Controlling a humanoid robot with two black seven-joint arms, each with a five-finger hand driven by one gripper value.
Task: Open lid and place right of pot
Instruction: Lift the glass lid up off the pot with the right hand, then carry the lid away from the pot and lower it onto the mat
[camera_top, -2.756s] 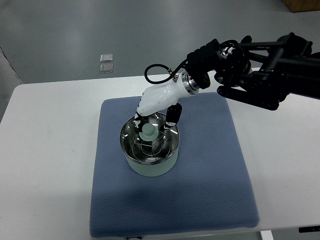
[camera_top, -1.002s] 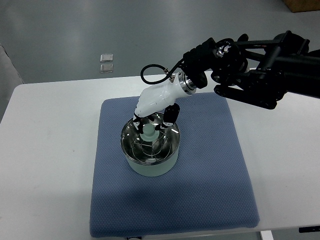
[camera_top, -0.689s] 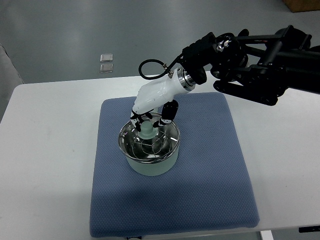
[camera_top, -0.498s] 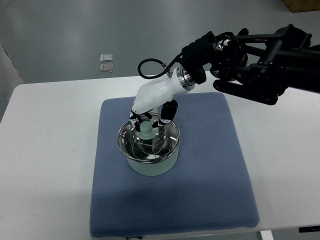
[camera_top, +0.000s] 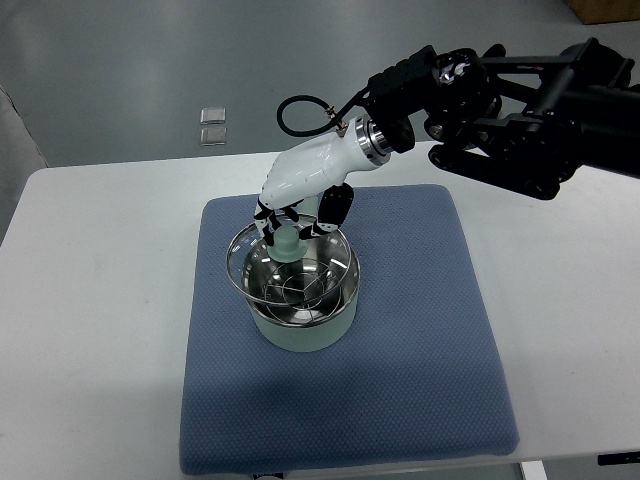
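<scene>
Top view shows my white bench (camera_top: 100, 300) spanning the frame, with grey floor (camera_top: 150, 70) beyond its far edge. On the bench lies a blue mat (camera_top: 420, 340), roughly square, taking up the middle. My right arm (camera_top: 520, 90), black and jointed, comes in from the right edge at the far side and reaches left toward the centre of the mat. It ends in a white forearm shell with a silver wrist ring, and a black cable loops above the wrist.

On the left half of the mat stands the pot (camera_top: 300, 325), pale green outside with a shiny steel inside. The lid (camera_top: 290, 280) is glass with a metal rim and a pale green knob (camera_top: 285, 244). It sits raised and tilted over the pot mouth: its left and far rim stands clear above the pot's edge, while its right and near part lies over the opening. I cannot tell whether any part of the rim touches the pot.

My right hand (camera_top: 290, 225) is just above the far side of the pot, its dark-tipped fingers (camera_top: 268, 218) curled in tight around the knob, holding the lid by it.

Far left on the floor lie 2 small clear squares (camera_top: 212, 126), 1 behind the other, well apart from the bench.
</scene>
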